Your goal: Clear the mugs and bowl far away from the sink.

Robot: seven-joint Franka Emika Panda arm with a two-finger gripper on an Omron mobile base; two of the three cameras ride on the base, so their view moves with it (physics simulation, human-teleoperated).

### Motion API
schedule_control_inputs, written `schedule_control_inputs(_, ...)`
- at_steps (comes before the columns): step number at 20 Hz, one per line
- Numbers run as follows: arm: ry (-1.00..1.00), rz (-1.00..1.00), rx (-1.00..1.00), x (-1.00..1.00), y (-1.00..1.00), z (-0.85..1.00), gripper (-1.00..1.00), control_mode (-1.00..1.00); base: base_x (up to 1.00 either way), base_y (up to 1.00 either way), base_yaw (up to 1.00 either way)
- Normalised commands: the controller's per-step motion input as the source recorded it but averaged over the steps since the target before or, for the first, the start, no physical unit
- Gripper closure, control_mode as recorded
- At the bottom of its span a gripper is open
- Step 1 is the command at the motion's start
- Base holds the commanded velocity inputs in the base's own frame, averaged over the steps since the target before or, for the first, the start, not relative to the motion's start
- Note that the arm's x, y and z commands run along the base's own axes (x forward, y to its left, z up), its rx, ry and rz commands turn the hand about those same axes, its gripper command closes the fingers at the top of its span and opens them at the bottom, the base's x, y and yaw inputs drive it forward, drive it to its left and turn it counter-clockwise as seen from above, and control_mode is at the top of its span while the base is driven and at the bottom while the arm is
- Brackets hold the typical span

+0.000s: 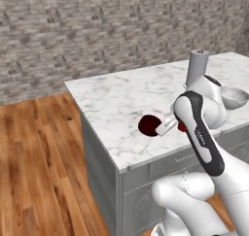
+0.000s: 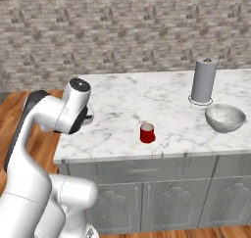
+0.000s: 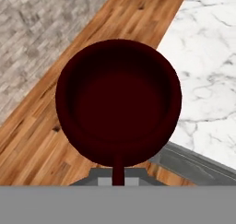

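1. The dark mug [image 1: 149,125] is held in the jaws, which are closed tight on it. In the left base view it sits over the worktop [image 1: 121,99] near the front edge, towards the left end.
2. In the hand view the dark mug [image 3: 118,102] is seen mouth-on, its handle pointing down to the bottom middle. Behind it lie the wooden floor [image 3: 92,48] and the worktop's marble edge [image 3: 207,80].
3. The gripper [image 1: 163,126] reaches in from the right of the dark mug in the left base view; whether the mug rests on the marble or hangs just above it I cannot tell.
4. The red mug [image 2: 147,133] stands upright near the front edge of the worktop [image 2: 147,97], about midway along it in the right base view. In the left base view a sliver of the red mug [image 1: 181,127] shows beside the arm, near the dark mug.
5. A tall grey canister [image 2: 203,80] stands upright further back, to the right of the red mug.
6. The bowl [image 2: 225,118] sits upright near the front edge at the right, just in front of the canister and well apart from the red mug.
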Motion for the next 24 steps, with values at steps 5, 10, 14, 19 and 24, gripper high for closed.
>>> schedule_control_inputs(5, 0.0, 0.0, -0.07, 0.15, 0.0, -0.22, 1.0, -1.0, 0.0, 0.0, 0.0)
schedule_control_inputs(10, 0.0, 0.0, -0.07, 0.26, 0.02, -0.23, 1.0, -1.0, 0.0, 0.0, 0.0)
schedule_control_inputs(14, 0.0, 0.0, -0.08, 0.45, 0.0, -0.3, 1.0, -1.0, 0.0, 0.0, 0.0)
schedule_control_inputs(19, 0.0, -0.02, -0.07, 0.65, 0.0, -0.27, 1.0, -1.0, 0.0, 0.0, 0.0)
schedule_control_inputs(24, 0.0, -0.07, -0.03, 0.66, 0.0, -0.2, 1.0, -1.0, 0.0, 0.0, 0.0)
